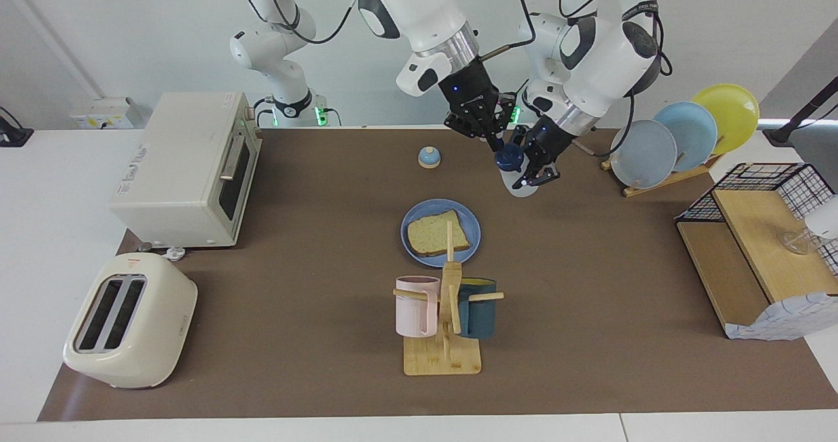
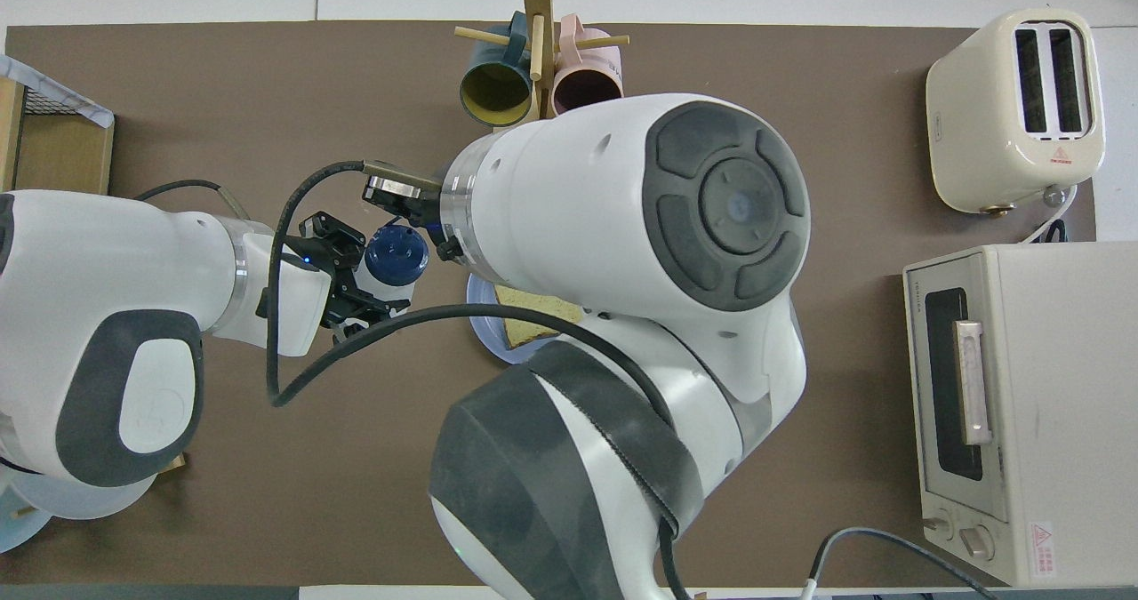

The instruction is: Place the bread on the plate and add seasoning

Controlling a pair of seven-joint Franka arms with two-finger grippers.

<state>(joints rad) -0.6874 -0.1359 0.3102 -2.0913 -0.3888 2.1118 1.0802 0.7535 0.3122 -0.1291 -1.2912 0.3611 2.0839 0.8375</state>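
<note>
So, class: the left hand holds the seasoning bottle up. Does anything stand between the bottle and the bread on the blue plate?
Nothing visible does. The seasoning bottle, held in the left hand, hangs over bare mat toward the left arm's end. The bread lies on the plate, uncovered. The right hand is at the bottle's cap.

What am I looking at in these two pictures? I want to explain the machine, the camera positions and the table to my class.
Two white robot arms work at a brown table. One picture faces them from across it; the other looks down from above them. The bread already lies on the blue plate, beside a mug rack. A toaster and small oven stand at the right arm's end. The left end effector grips the seasoning bottle in the air; the right end effector, shut, is at its dark cap.
</note>
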